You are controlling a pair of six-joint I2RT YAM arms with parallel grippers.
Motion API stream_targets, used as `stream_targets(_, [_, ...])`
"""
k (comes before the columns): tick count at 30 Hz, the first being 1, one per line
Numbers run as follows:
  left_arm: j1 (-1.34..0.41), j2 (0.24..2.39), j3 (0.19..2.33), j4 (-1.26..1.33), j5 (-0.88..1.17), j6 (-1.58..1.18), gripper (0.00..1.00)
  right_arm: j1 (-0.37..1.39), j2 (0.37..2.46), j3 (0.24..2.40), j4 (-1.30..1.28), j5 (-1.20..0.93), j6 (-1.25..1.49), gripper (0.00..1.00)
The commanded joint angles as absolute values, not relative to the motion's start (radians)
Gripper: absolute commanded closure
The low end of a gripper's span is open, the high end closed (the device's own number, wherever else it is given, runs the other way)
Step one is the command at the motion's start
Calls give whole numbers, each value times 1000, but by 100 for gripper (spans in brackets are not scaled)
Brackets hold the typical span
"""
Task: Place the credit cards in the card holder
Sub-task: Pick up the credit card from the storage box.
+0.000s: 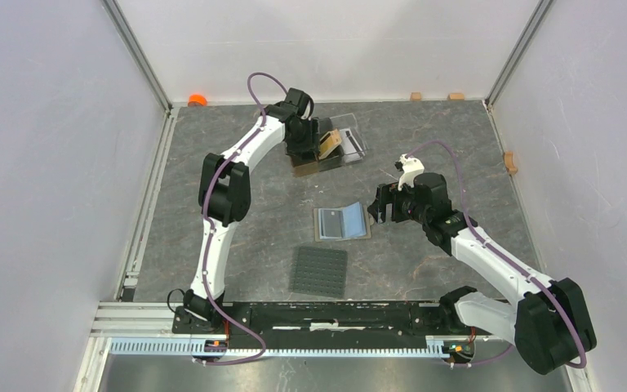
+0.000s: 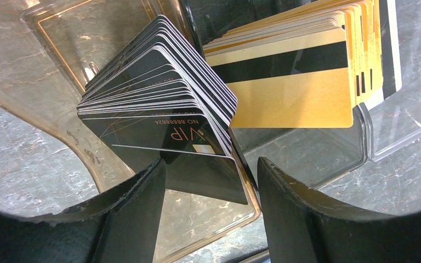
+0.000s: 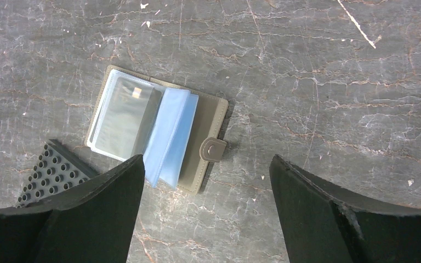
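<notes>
The credit cards stand in the clear three-slot stand (image 1: 351, 143) at the back: a fanned stack of black cards (image 2: 159, 104), a stack of gold-orange cards with black stripes (image 2: 296, 87), and a white edge (image 2: 390, 49) behind them. My left gripper (image 2: 211, 175) is open over the stand, with the lower corner of the front black card and the stand's wall between its fingers. The card holder (image 1: 342, 222) lies open mid-table, its bluish pockets up (image 3: 167, 137). My right gripper (image 3: 205, 175) hovers open just right of it, holding nothing.
A dark grey studded mat (image 1: 320, 271) lies in front of the card holder, and its corner shows in the right wrist view (image 3: 52, 175). White walls enclose the table on three sides. An orange object (image 1: 197, 100) sits at the back left corner.
</notes>
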State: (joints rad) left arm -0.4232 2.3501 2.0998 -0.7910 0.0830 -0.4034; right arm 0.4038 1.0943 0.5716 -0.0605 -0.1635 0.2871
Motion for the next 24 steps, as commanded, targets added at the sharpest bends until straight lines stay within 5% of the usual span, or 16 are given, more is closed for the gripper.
stream_targets(1, [-448,2310,2112,-713,174,-449,33,401,1095,574,-15,-180,286,12])
stream_targets(24, [-454,2235,2071,-716,125,-428,71,400,1069,571,-23,-191,296,12])
